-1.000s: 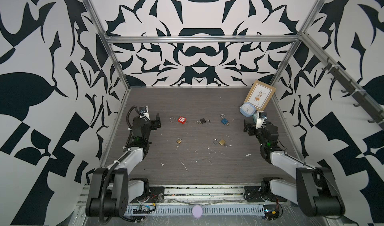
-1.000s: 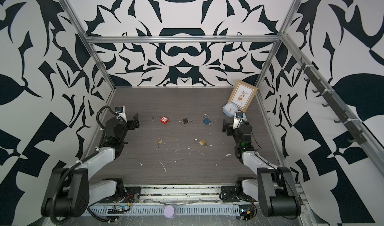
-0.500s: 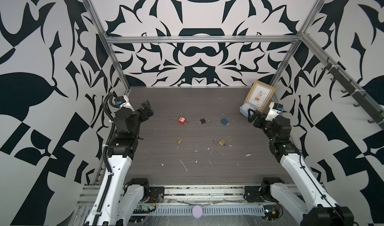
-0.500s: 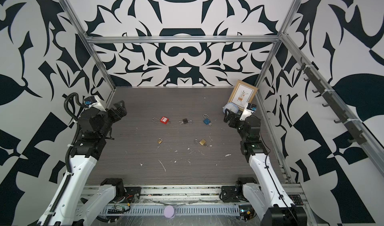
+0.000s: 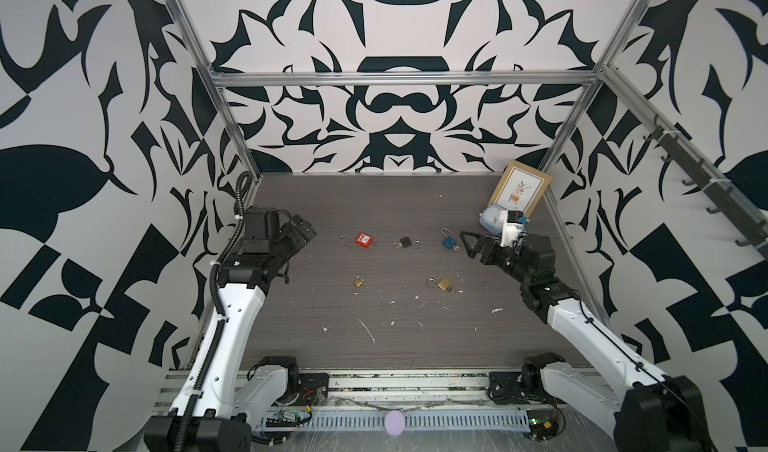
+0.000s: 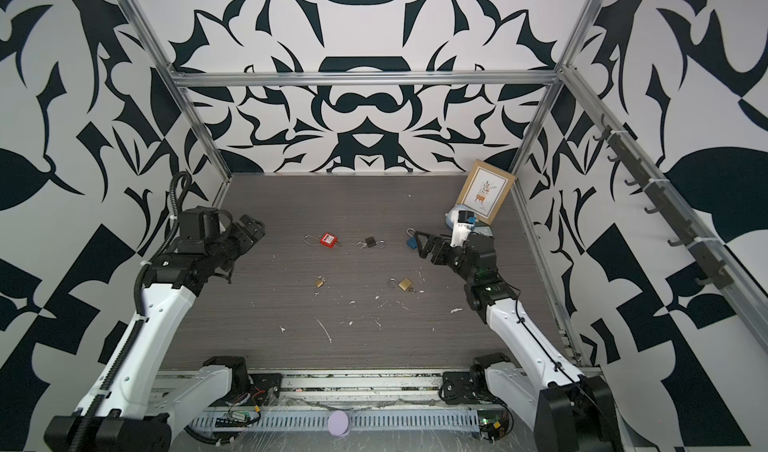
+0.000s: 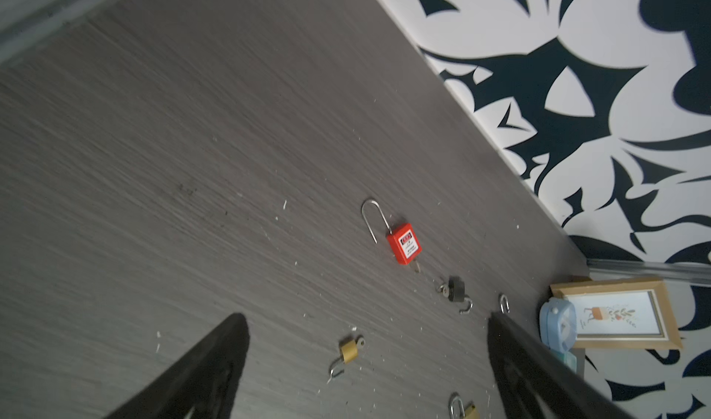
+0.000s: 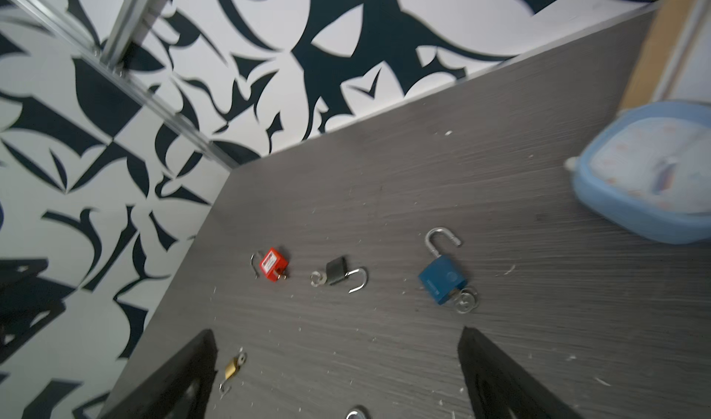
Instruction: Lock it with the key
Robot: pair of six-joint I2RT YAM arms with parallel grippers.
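Note:
Several padlocks lie with shackles open on the dark table: a red one (image 5: 364, 239) (image 7: 404, 244), a black one (image 5: 405, 242) (image 8: 336, 271), a blue one (image 5: 448, 242) (image 8: 442, 280) with a key ring (image 8: 466, 299), a small brass one (image 5: 358, 281) (image 7: 349, 351) and a larger brass one (image 5: 444, 284). A key (image 7: 416, 267) sticks out of the red padlock's base. My left gripper (image 5: 305, 232) (image 7: 365, 317) hangs open above the table, left of the red padlock. My right gripper (image 5: 469, 244) (image 8: 337, 330) hangs open just right of the blue padlock. Neither holds anything.
A wood-framed picture (image 5: 519, 187) leans in the back right corner, with a pale blue round clock (image 5: 492, 218) in front of it, close behind my right gripper. White flecks (image 5: 368, 330) litter the table's front half. Aluminium posts and patterned walls close in three sides.
Both arms have lifted out of their low folded pose and the right gripper has moved a little left, toward the blue padlock. Both grippers stayed open. The padlocks have not moved.

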